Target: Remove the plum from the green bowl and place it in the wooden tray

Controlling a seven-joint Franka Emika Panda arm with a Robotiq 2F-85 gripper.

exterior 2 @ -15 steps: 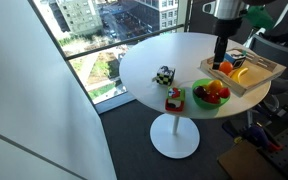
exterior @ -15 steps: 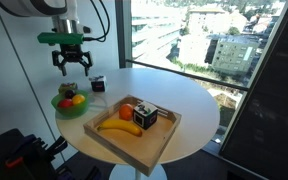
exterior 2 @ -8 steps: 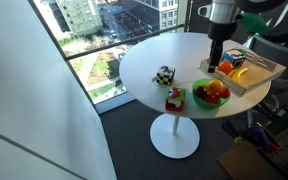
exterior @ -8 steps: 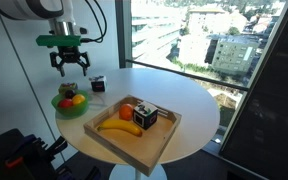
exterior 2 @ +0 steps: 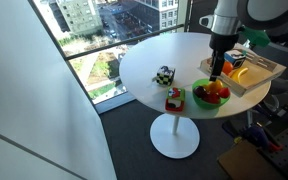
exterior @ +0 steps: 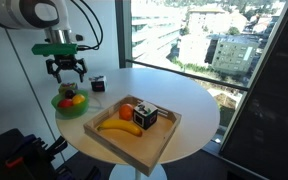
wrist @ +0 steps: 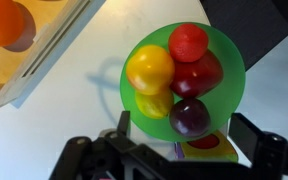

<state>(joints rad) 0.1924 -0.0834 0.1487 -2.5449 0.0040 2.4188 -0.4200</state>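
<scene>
1. Table (exterior: 189,100): round, white. It is carrying every item, w/ a window alongside.
2. Wooden tray (exterior: 134,147): is sitting near the bowl but apart from it. It is already holding a banana (exterior: 119,126), an orange fruit (exterior: 127,111) & a dark box (exterior: 147,117). No plum is lying in it, so the placing step is not yet done.
3. Gripper (exterior: 66,76): is hovering above the bowl, not touching any fruit. Jaws are standing wide apart and holding nothing.
4. Green bowl (wrist: 234,70): is sitting close to the table edge and holding approx. five fruits packed together.
5. Plum (wrist: 190,117): dark purple. In the wrist view it is lying at the bowl side nearest the gripper body, touching a dark red fruit (wrist: 196,75) & a yellow-green one (wrist: 156,103).
   - Progress (judged): the task is only beginning. Nothing is lifted; descent, grasp, lift, transfer & release are all left.
   - Orientation: from above the plum is reading as nearly round, w/ no stem end showing, so its long axis cannot be told.
</scene>
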